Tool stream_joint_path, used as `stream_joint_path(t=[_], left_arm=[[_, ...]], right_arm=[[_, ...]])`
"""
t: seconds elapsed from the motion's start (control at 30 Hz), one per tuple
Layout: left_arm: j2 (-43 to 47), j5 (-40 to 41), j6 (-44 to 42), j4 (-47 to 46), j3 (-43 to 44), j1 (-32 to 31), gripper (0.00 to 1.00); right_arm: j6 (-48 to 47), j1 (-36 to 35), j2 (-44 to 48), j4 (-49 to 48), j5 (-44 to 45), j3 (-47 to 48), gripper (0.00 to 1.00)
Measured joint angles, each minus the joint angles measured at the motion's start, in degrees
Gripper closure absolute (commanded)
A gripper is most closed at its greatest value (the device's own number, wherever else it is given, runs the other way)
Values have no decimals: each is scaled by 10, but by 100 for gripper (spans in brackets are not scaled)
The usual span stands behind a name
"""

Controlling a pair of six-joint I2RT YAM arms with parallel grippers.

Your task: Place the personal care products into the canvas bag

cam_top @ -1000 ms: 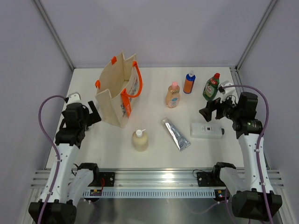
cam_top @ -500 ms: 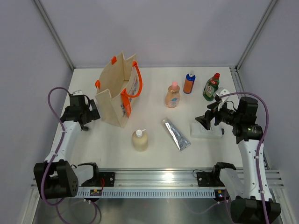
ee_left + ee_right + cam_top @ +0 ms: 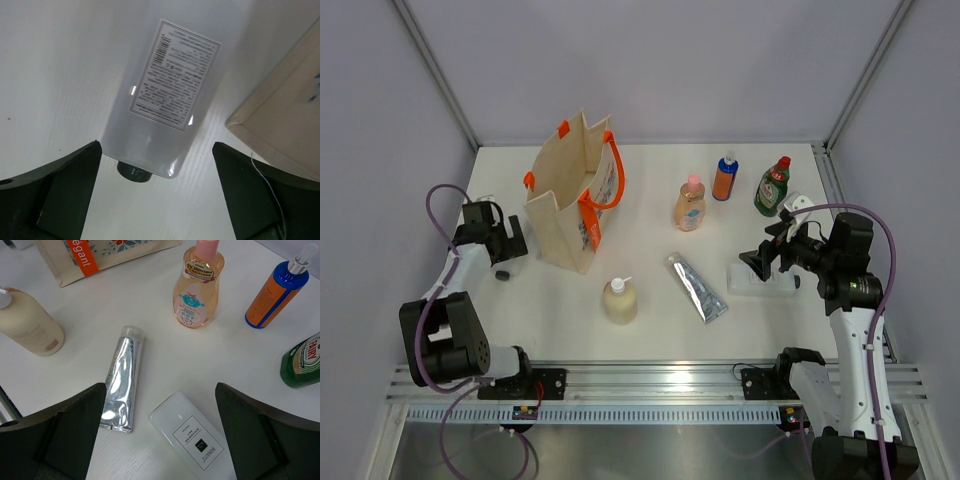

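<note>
The canvas bag (image 3: 572,200) stands upright at the left. My left gripper (image 3: 510,248) is open, low over a flat white black-capped bottle (image 3: 170,95) lying beside the bag's corner (image 3: 280,115); its fingers straddle the cap end without touching. My right gripper (image 3: 761,258) is open above another flat white bottle (image 3: 192,437), which lies right of the silver tube (image 3: 120,377). The cream pump bottle (image 3: 619,299), peach bottle (image 3: 690,205), orange bottle (image 3: 724,178) and green bottle (image 3: 772,187) stand on the table.
The table's white surface (image 3: 650,330) runs to a metal rail at the near edge. Grey walls close in the back and both sides. The left arm's purple cable (image 3: 438,205) loops beside the bag.
The left arm has folded down and its gripper has settled low over the white bottle by the bag. The right gripper has shifted only slightly over the other white bottle.
</note>
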State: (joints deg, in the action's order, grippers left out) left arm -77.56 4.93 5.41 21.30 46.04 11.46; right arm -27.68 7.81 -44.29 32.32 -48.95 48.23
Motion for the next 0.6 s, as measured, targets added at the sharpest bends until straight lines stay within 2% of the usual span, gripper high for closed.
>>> stream_joint_path(t=[0.13,0.37,0.43,0.57,0.6], left_arm=[[-37,-17,-24,-6,15,21,1],[-164,-61,-49,-1,87,21,1],[-188,-61,-50,0,98,21,4],[-214,-51,-44,13,118,21,24],[-219,-49,-41,18,125,21,41]], right_arm=[[0,0,-3,-1,0,0,1],[0,0,-16,-1,0,-1,0],[0,0,-18,-2,3,-1,1],[0,0,-21,-2,4,-1,1],[0,0,-22,-2,5,-2,1]])
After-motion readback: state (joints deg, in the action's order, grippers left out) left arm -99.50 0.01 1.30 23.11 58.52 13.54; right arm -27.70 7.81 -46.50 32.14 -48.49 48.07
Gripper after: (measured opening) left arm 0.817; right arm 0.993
